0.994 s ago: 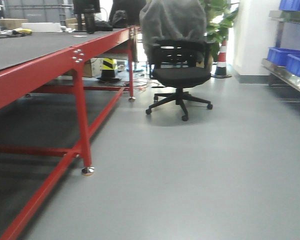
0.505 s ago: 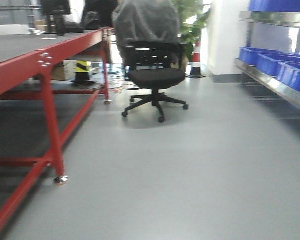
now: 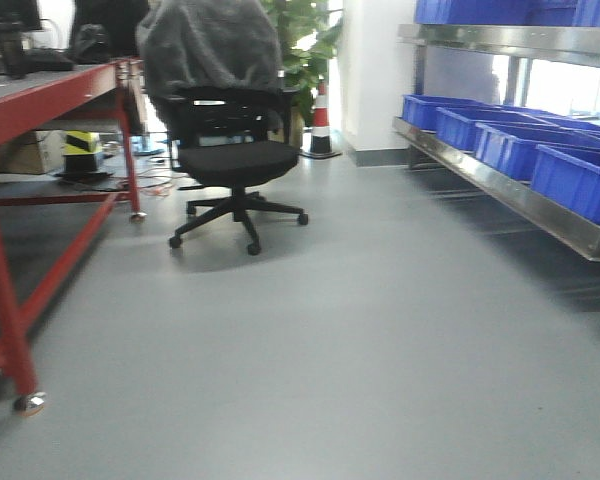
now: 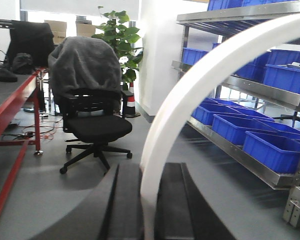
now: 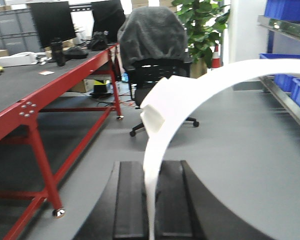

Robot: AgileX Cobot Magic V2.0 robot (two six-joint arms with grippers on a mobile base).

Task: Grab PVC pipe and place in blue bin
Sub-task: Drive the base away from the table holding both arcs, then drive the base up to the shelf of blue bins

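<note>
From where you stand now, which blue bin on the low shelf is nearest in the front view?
The bin cut off by the right edge, the largest in view; the others line up behind it toward the white pillar.

My front view is soft all over, fine detail smeared. Daylight pours in from the back behind the plant (image 3: 305, 40) and through the shelf (image 3: 500, 38) at right, washing out there; the floor (image 3: 380, 350) takes a dull sheen, with a soft shadow under the chair (image 3: 225, 150) and gloom beneath the bench (image 3: 50, 95). In both wrist views the pipe (image 4: 182, 100) glares near white, and the left tool (image 4: 141, 210) and right tool (image 5: 149, 205) sit dark and out of focus.
</note>
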